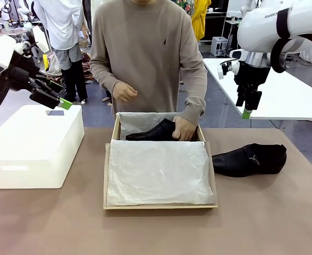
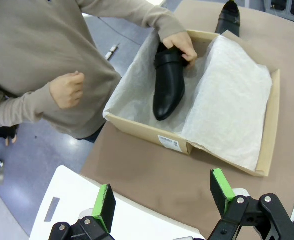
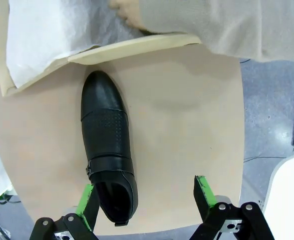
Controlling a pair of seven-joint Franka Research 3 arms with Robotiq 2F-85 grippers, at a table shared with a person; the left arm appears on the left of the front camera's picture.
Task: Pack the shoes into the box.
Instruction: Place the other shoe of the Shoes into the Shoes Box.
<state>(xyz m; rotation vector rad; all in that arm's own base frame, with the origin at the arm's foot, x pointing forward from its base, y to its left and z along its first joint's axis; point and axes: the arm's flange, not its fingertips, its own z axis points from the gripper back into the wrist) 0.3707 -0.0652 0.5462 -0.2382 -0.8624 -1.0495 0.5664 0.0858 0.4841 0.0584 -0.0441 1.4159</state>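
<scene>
Front view: first shoe (image 1: 151,133) sits at the far end of the box (image 1: 107,180) under the person's hand (image 1: 184,128). Second shoe (image 1: 250,159) lies on the table (image 1: 262,218), right of the box. Left gripper (image 1: 60,100) and right gripper (image 1: 248,110) hang spread and empty. The right gripper should straddle the second shoe's midsection squarely.

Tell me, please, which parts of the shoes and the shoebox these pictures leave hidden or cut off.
- Front view: boxed shoe, heel under the person's hand, lower part behind tissue paper.
- Left wrist view: second shoe, cut off by the top edge.
- Right wrist view: shoebox, mostly beyond the top edge.
</scene>
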